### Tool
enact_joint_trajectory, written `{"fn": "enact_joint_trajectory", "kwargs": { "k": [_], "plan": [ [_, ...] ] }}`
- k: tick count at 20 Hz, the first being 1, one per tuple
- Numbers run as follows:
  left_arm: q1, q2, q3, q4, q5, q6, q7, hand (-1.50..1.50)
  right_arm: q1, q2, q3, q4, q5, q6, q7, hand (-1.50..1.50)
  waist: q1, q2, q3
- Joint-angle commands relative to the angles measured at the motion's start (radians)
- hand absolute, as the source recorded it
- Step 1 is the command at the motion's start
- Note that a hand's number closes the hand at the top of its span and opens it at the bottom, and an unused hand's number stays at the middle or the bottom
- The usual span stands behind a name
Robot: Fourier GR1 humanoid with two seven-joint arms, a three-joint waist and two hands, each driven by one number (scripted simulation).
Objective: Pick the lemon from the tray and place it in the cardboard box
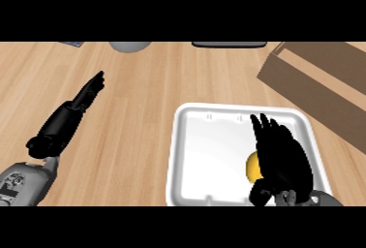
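The black right hand hangs over the white moulded plastic tray at the counter's near edge, fingers straight and released, covering most of the yellow lemon by the tray's near right side. I judge the pick is in hand: fingers must curl round the lemon, then lift over the tray's right rim to the brown cardboard box at the far right corner. The left hand rests open on bare wood, well clear.

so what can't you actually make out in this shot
- Yellow lemon in the white plastic tray, head view: mostly covered by the right robot hand; whether it is touched is unclear.
- Brown cardboard box: cut off by the right edge, inside hidden.
- Grey rounded object and dark flat object: cut by the top band, unidentifiable.
- Left robot hand: open, seen edge-on.
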State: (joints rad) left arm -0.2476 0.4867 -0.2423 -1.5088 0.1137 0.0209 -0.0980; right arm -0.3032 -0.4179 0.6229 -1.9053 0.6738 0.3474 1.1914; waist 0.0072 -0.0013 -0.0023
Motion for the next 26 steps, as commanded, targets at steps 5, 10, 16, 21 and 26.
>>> {"fn": "enact_joint_trajectory", "kwargs": {
  "k": [5,10,16,21,26],
  "plan": [
    [-0.022,-0.003,0.040,0.024,-0.010,-0.016,-0.008,0.00,0.068,0.078,0.006,0.054,0.103,0.057,0.159,-1.50,-0.016,-0.001,0.001],
    [-0.023,-0.044,0.034,0.039,-0.025,-0.025,0.005,0.00,0.004,0.176,-0.056,0.149,0.119,0.093,0.097,-1.50,-0.008,0.002,0.002],
    [-0.006,-0.021,0.066,-0.018,-0.015,-0.054,0.041,0.00,0.121,0.104,-0.117,0.096,0.158,0.115,0.026,-1.50,-0.014,0.000,0.002],
    [-0.006,-0.052,0.071,0.054,-0.039,-0.077,-0.033,0.00,0.155,0.183,-0.076,0.173,0.272,0.065,0.021,-1.50,-0.012,0.002,0.002],
    [0.002,-0.101,0.058,0.035,-0.109,-0.044,0.000,0.00,0.154,0.205,-0.156,0.187,0.277,0.093,-0.054,-1.50,-0.010,0.001,0.002]
  ]
}}
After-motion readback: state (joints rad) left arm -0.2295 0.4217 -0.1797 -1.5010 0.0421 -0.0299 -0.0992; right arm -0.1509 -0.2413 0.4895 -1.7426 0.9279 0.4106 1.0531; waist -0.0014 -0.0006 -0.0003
